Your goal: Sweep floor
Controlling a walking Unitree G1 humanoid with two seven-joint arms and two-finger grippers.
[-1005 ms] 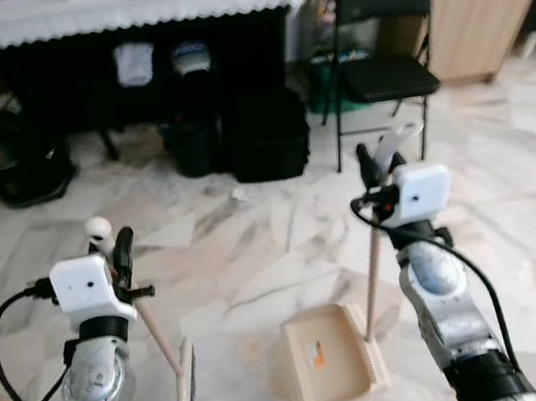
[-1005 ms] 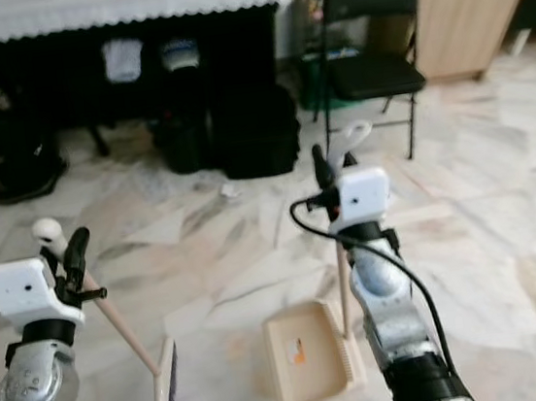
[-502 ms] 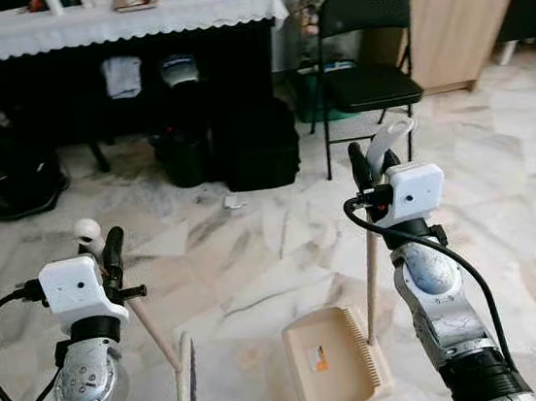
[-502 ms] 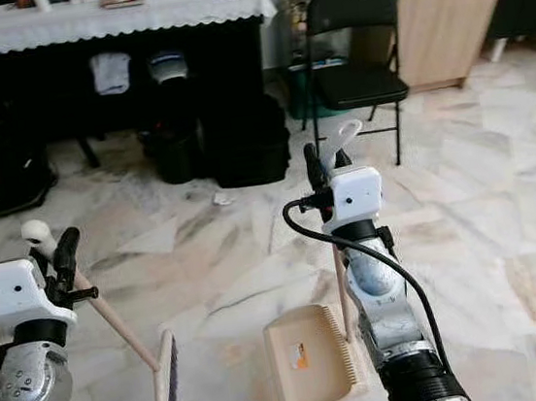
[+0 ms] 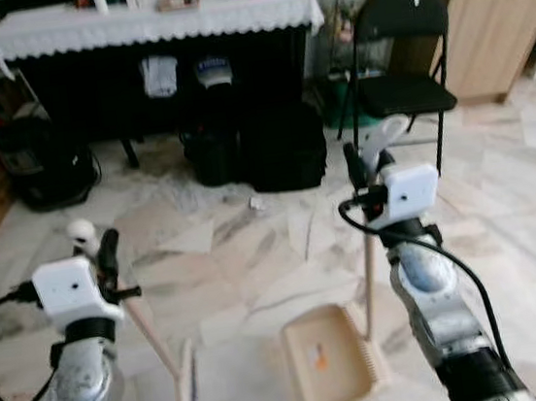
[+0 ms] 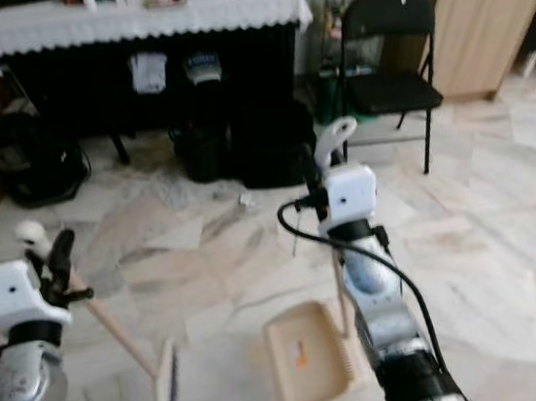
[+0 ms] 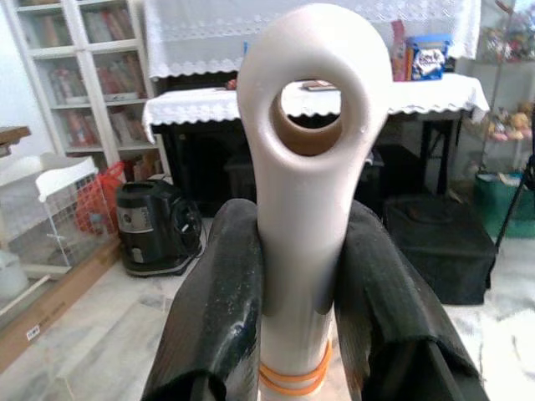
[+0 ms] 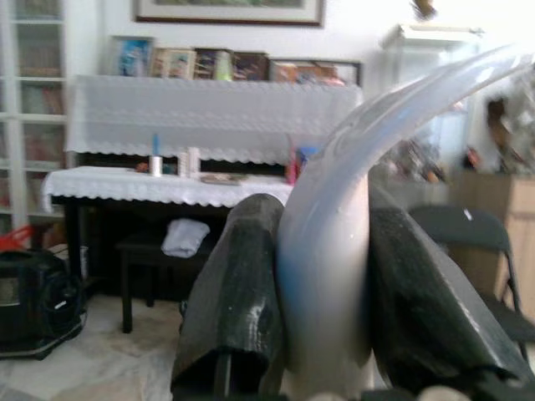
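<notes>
While both tools are gripped and standing on the marble floor [image 5: 256, 261], no sweeping stroke looks to be under way; my reading is that the robot is positioning itself toward the dirt. The left gripper [image 7: 297, 276] has its jaws clamped on the white looped end of the broom [image 5: 159, 346], whose wooden stick slants down to the brush head resting on the floor just ahead of the robot. The right gripper [image 8: 322, 284] has its jaws closed on the pale curved handle of the dustpan [image 5: 332, 359], which sits flat on the floor beside the broom head, apart from it, with its open mouth facing left.

A small white scrap of litter [image 5: 257, 203] lies well ahead, near the black bags in front of the cloth-draped surface [image 5: 158, 18], with a black folding chair [image 5: 402, 57] off to the right.

Next, as I judge it, the robot must close in on that scrap, bring the brush beyond it and draw it back toward the pan's mouth, keeping the pan lip pressed flat.
</notes>
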